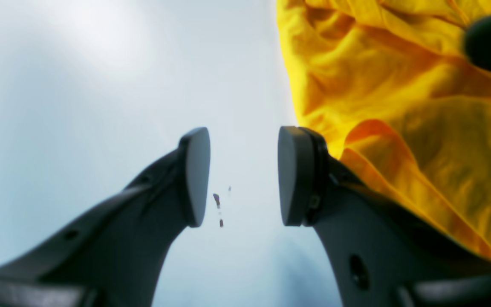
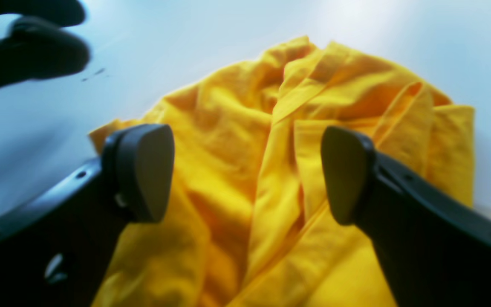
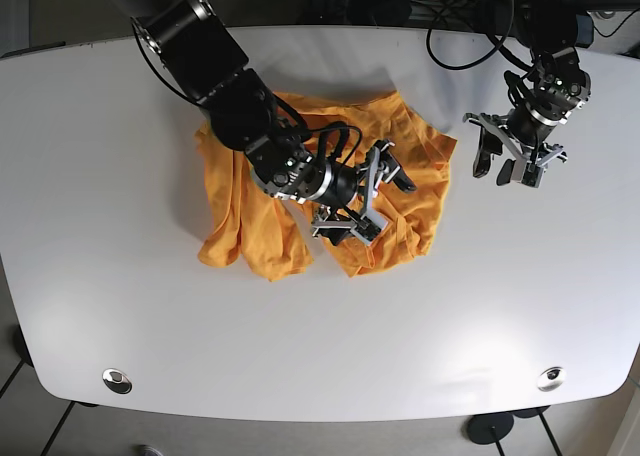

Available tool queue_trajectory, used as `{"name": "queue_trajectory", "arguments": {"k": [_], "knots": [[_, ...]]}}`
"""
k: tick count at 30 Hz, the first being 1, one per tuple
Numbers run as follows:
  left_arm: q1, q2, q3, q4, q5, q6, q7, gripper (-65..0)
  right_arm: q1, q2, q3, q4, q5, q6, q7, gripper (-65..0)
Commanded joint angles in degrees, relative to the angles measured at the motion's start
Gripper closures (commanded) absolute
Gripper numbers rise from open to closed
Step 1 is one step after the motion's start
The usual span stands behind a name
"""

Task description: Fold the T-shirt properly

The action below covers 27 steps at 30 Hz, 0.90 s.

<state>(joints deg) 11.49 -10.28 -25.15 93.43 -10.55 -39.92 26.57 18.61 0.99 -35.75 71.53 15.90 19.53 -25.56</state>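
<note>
Base view, left to right: the T-shirt (image 3: 300,201) lies crumpled in an uneven heap near the middle of the white table (image 3: 90,276), its left part bunched into thick lobes, no hem or sleeve laid flat; the right gripper (image 3: 365,198), on this view's left, hangs over the middle of the heap with its jaws spread and nothing between them, and the right wrist view shows only layered folds beneath its pads (image 2: 143,170); closing here would probably pinch several layers at once, so that a lift drags the whole bundle instead of opening it; further right, the left gripper (image 3: 505,164) hovers released over bare table just beside the shirt's edge, the left wrist view showing the cloth off to one side of its fingertips (image 1: 196,175) and small dark specks (image 1: 218,204) on the surface between them; a descent from this position would likely close on nothing; uneven pulls by the two arms could twist the fabric further.
</note>
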Motion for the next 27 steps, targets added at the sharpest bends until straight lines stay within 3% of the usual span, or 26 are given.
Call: {"name": "queue_trajectory", "arguments": {"k": [1, 6, 11, 15, 21, 27], "knots": [[-0.28, -0.57, -0.3, 0.95, -1.01, -0.08, -1.29, -24.4, 4.29, -1.65, 0.19, -2.91, 0.58, -0.06, 1.78, -52.2], [-0.28, -0.57, -0.3, 0.86, -1.01, -0.08, -1.29, -24.4, 11.76, -5.35, 0.01, -16.71, 0.58, 0.03, 6.26, -52.3], [-0.19, -0.4, -0.3, 0.86, -1.01, -0.08, -1.29, -24.4, 18.71, -7.9, 0.36, -31.22, 0.93, -0.32, 14.97, -52.3], [-0.19, -0.4, -0.22, 0.86, -1.01, -0.08, -1.29, -24.4, 21.87, -7.9, 0.8, -35.53, 0.93, -0.41, 17.17, -52.3], [-0.19, -0.4, -0.22, 0.86, -1.01, -0.08, -1.29, -24.4, 22.31, -5.43, 9.24, -35.79, 0.49, -0.41, 17.17, -52.3], [-0.36, -0.4, -0.13, 0.86, -1.01, -0.08, -1.29, -24.4, 17.39, -4.64, 9.86, -35.79, 0.67, -0.14, 17.17, -52.2]]}}
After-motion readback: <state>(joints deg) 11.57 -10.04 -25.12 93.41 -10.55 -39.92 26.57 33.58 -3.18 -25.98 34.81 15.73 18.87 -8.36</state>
